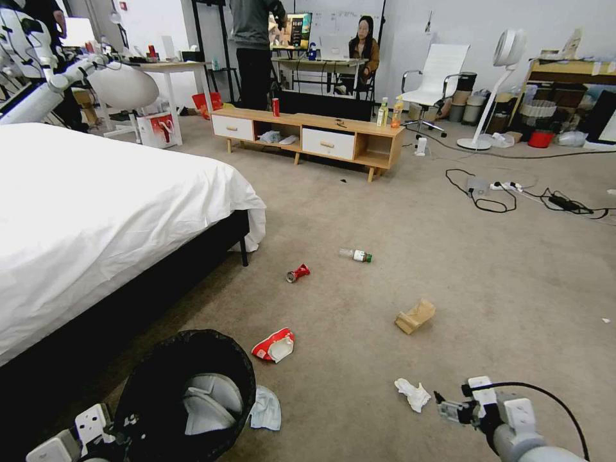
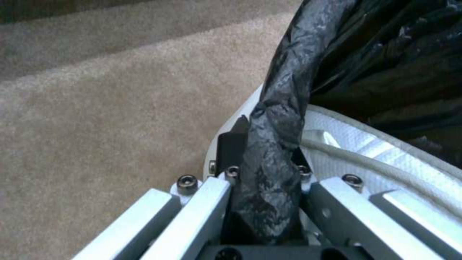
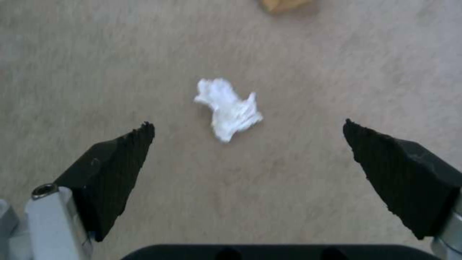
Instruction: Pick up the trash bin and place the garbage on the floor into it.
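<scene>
The trash bin (image 1: 183, 385) sits at the lower left of the head view, its black bag folded over the rim. My left gripper (image 2: 267, 155) is shut on a fold of the black bag (image 2: 284, 119), beside the white wall. The garbage lies on the carpet: a white tissue (image 1: 412, 393), a red-and-white packet (image 1: 274, 344), a crushed red can (image 1: 298, 273), a green-capped bottle (image 1: 356, 255) and a tan paper bag (image 1: 415, 316). My right gripper (image 1: 451, 394) hangs open just right of the tissue (image 3: 229, 108), above the floor, its fingers (image 3: 120, 162) spread wide.
A white-sheeted bed (image 1: 96, 212) fills the left. A low wooden cabinet (image 1: 308, 135) stands at the back with an upright red can (image 1: 276, 107) and drink bottles (image 1: 390, 112). Cables (image 1: 513, 192) trail at the right. A pale crumpled piece (image 1: 266, 409) lies beside the bin.
</scene>
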Controlling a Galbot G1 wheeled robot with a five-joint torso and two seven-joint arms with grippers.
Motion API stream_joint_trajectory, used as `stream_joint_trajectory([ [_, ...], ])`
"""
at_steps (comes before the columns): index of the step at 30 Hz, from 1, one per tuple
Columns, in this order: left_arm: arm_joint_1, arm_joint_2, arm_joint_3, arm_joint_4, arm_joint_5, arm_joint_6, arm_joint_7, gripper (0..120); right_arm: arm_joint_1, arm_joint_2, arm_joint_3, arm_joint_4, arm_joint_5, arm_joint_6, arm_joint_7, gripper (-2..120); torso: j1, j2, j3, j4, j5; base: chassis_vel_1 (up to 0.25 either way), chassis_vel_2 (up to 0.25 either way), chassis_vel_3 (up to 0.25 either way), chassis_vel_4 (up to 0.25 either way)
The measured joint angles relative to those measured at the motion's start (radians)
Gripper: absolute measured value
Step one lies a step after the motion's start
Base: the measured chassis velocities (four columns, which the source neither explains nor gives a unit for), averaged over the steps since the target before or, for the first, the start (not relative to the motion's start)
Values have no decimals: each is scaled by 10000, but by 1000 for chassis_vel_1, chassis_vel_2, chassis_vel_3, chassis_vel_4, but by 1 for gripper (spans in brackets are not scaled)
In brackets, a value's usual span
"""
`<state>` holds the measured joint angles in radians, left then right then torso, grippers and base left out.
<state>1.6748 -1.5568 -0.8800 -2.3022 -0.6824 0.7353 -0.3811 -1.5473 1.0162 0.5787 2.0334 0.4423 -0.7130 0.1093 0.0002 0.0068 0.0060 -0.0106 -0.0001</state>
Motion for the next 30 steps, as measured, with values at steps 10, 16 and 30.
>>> stream_joint_trajectory([
  [10,115,-94,18,-53,211,0,54,2,692,48,-587,-995,-496,-331,-447,100,0,0,0,-2,-1,0,0,0,0],
  [16,185,-244,7,-85,381,1,111,2,1558,334,-1166,-2042,-666,-249,-503,100,0,-1,0,-1,-1,0,0,0,0],
  [30,82,-513,27,93,1050,0,311,2,3743,1640,-2613,-5252,-842,820,-329,100,0,-1,0,1,0,0,0,0,0],
])
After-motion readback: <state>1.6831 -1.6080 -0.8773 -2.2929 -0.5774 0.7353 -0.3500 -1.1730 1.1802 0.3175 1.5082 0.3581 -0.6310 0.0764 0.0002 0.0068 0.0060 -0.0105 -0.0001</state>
